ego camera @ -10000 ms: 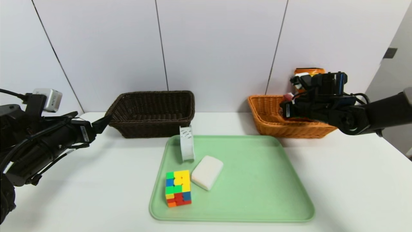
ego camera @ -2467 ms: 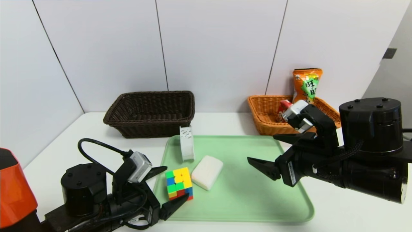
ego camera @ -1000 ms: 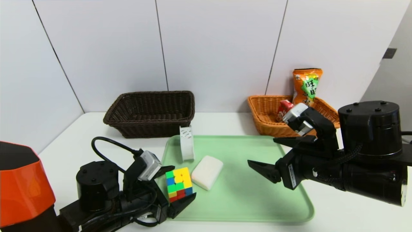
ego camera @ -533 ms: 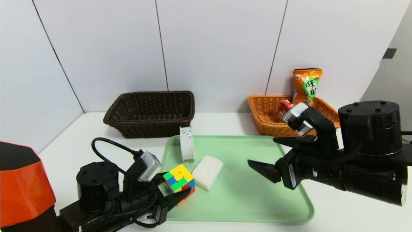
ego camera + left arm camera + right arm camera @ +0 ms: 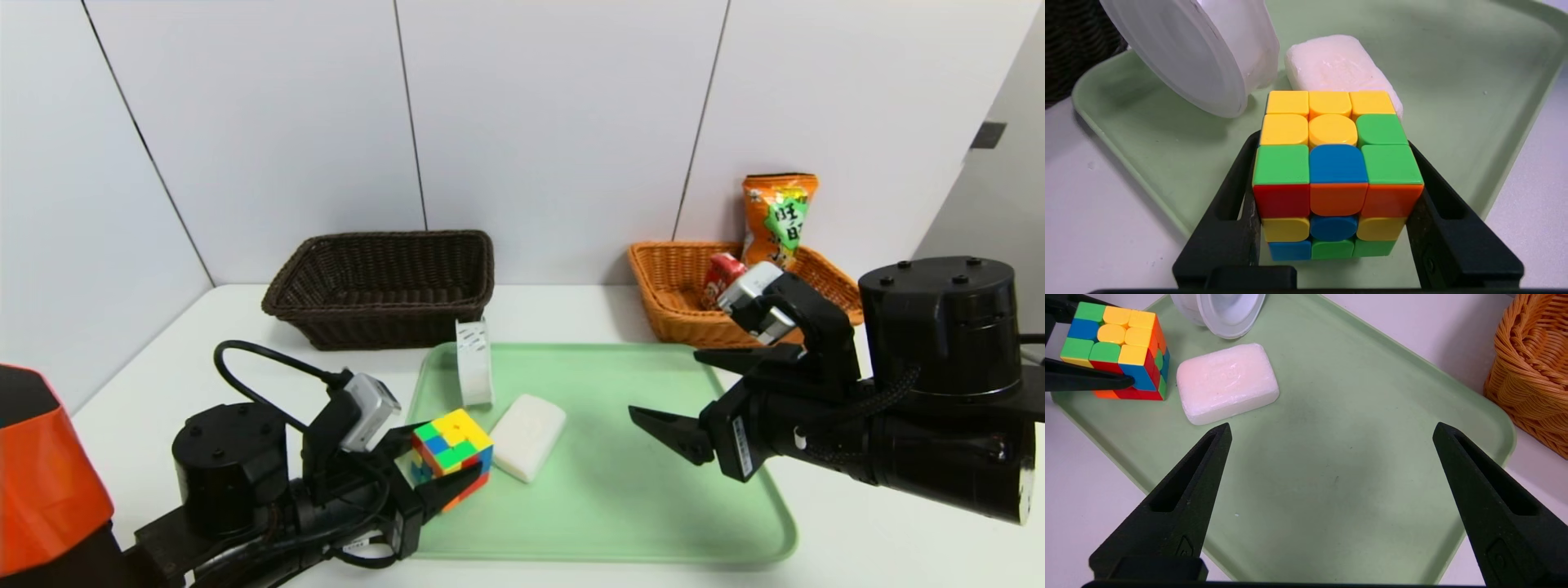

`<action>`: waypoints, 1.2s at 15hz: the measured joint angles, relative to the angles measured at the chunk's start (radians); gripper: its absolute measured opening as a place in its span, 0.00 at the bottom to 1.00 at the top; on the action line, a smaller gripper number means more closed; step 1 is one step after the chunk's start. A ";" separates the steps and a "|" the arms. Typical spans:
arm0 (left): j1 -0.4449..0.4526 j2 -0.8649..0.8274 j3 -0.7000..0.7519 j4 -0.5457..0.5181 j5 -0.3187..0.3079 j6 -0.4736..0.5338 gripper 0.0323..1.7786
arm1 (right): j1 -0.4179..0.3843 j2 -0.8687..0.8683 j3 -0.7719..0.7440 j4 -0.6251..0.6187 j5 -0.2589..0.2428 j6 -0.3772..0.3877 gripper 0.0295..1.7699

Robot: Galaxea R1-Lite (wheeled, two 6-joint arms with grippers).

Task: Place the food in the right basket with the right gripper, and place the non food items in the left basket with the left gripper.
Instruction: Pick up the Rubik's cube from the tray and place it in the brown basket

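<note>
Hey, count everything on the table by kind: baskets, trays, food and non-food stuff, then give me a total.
Baskets: 2, dark and orange.
Trays: 1, green.
Food: 2, snack bag, red packet.
Non-food: 3, cube, tape roll, soap.
Total: 8

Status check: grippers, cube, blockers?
Left gripper shut on puzzle cube, tilted. Right gripper open over tray. Soap block, tape roll beside cube.

Pale green tray (image 5: 669, 490) on white table (image 5: 188, 351)
</note>
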State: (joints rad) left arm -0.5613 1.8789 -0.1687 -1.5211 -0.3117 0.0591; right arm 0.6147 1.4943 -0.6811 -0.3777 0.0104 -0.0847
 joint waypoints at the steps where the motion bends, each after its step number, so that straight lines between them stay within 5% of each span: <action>1: 0.000 -0.013 -0.001 0.000 0.012 -0.001 0.54 | 0.000 0.000 0.000 0.000 0.000 0.000 0.96; 7: 0.020 -0.090 -0.041 0.000 0.043 -0.005 0.54 | 0.000 -0.004 0.001 0.001 -0.001 0.000 0.96; 11: 0.150 -0.130 -0.191 0.027 0.051 -0.004 0.54 | -0.001 -0.008 0.010 0.001 -0.002 0.003 0.96; 18: 0.362 -0.184 -0.571 0.419 0.049 -0.006 0.54 | -0.008 -0.016 0.024 0.001 -0.001 0.003 0.96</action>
State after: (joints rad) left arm -0.1996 1.6953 -0.7394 -1.1026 -0.2626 0.0534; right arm 0.6070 1.4787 -0.6570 -0.3766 0.0091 -0.0821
